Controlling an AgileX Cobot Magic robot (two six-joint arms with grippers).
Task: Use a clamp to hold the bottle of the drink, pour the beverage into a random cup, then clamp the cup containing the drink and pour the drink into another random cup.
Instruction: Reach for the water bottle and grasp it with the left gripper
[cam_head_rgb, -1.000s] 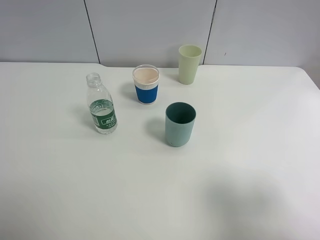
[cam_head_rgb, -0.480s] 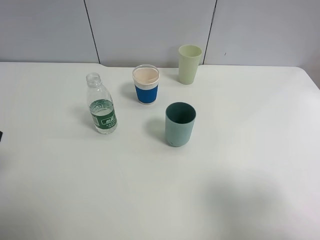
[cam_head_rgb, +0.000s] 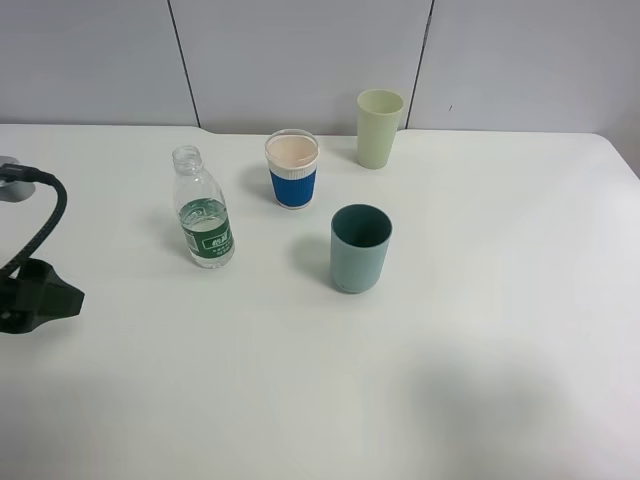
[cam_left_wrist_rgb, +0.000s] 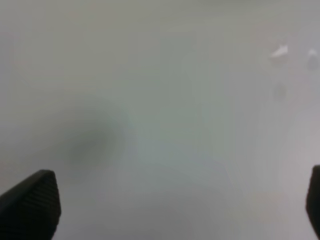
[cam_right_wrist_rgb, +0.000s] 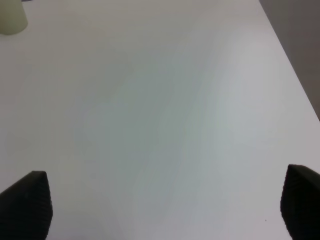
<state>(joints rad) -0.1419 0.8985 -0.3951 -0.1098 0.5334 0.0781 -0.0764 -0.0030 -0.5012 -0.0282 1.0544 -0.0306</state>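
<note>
A clear bottle (cam_head_rgb: 205, 212) with a green label and no cap stands upright at the left of the table, partly filled. A paper cup with a blue sleeve (cam_head_rgb: 292, 170) stands behind it to the right. A pale green cup (cam_head_rgb: 380, 128) stands at the back and also shows in the right wrist view (cam_right_wrist_rgb: 10, 17). A teal cup (cam_head_rgb: 360, 248) stands in the middle. My left gripper (cam_head_rgb: 50, 297) is at the left edge, well left of the bottle; in its wrist view (cam_left_wrist_rgb: 175, 205) the fingers are wide apart and empty. My right gripper (cam_right_wrist_rgb: 160, 210) is open over bare table.
The white table (cam_head_rgb: 480, 330) runs to a grey panelled wall at the back. Its right edge shows in the right wrist view (cam_right_wrist_rgb: 292, 60). A black cable (cam_head_rgb: 45, 220) arches above my left gripper.
My left arm has come into the exterior view from the left edge, moving right towards the bottle. The bottle and cups have not moved.
</note>
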